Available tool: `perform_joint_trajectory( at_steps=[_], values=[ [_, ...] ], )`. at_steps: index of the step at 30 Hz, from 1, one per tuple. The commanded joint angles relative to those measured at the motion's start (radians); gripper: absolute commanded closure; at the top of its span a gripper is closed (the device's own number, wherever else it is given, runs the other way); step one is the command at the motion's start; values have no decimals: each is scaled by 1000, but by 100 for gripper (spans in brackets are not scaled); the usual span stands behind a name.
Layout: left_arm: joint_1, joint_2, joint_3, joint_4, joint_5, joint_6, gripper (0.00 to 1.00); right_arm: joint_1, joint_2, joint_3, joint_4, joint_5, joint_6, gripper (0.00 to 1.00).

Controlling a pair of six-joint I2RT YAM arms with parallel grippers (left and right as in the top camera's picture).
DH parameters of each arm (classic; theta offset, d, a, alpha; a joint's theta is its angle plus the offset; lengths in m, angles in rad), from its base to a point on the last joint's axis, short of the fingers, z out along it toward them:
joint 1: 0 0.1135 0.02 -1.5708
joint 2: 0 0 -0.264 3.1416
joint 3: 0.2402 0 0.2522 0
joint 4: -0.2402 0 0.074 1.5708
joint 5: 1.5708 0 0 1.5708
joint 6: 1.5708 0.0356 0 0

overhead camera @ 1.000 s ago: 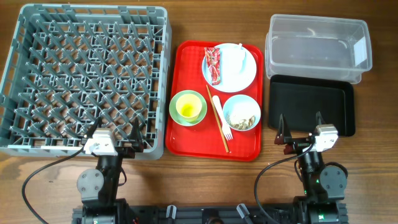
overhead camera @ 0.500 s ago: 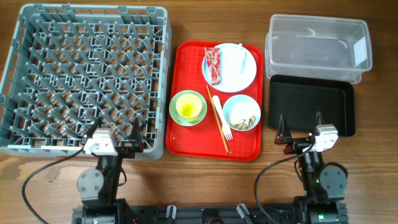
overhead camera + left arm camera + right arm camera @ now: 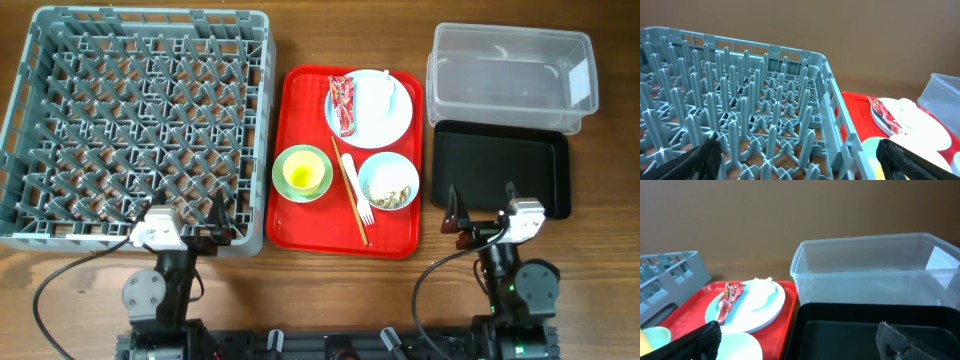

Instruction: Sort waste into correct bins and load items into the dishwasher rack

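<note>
The pale blue plate point(image 3: 369, 108) on the red tray holds the red wrapper point(image 3: 343, 103) and the white tissue point(image 3: 385, 95). A pale bowl point(image 3: 388, 181) holds the beige scraps. The yellow-green cup point(image 3: 303, 173) sits in a pale green bowl. The white fork point(image 3: 357, 190) and the chopsticks point(image 3: 349, 188) lie between them. The grey rack point(image 3: 130, 120) fills the left side. The clear tub point(image 3: 512, 78) and the black tray point(image 3: 500, 168) are on the right. My left gripper point(image 3: 183, 222) is open at the rack's near edge. My right gripper point(image 3: 482, 212) is open at the black tray's near edge.
The red serving tray point(image 3: 345, 235) lies between the rack and the bins. In the right wrist view the clear tub point(image 3: 875, 270) stands behind the black tray point(image 3: 860, 330). In the left wrist view the rack's pegs point(image 3: 740, 115) are right in front.
</note>
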Motion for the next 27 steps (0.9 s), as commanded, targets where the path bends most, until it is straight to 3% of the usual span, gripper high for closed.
perform_joint_trajectory(
  at_steps=[1, 6, 10, 13, 15, 18, 21, 24, 27],
  values=[
    [6, 82, 154, -104, 16, -42, 0, -5, 110, 131, -17, -43, 27, 0],
    [6, 342, 410, -284, 19, -42, 0, -5, 485, 427, -161, -100, 25, 0],
    [6, 691, 743, -552, 19, -42, 0, -5, 909, 824, -394, -206, -50, 0],
    [6, 854, 891, -673, 19, -42, 0, -4, 1185, 1186, -661, -211, -219, 0],
    [6, 883, 898, -676, 19, -42, 0, -4, 1286, 1329, -718, -242, -175, 0],
    [6, 887, 898, -682, 19, -42, 0, -4, 1318, 1348, -693, -371, -77, 0],
    [6, 887, 898, -681, 19, -42, 0, 26, 1336, 1362, -689, -320, -45, 0],
    [6, 887, 898, -680, 19, -42, 0, 175, 1518, 1648, -794, -107, -50, 0],
    [6, 887, 898, -677, 19, -42, 0, 230, 1743, 1841, -789, -61, -11, 0]
  ],
)
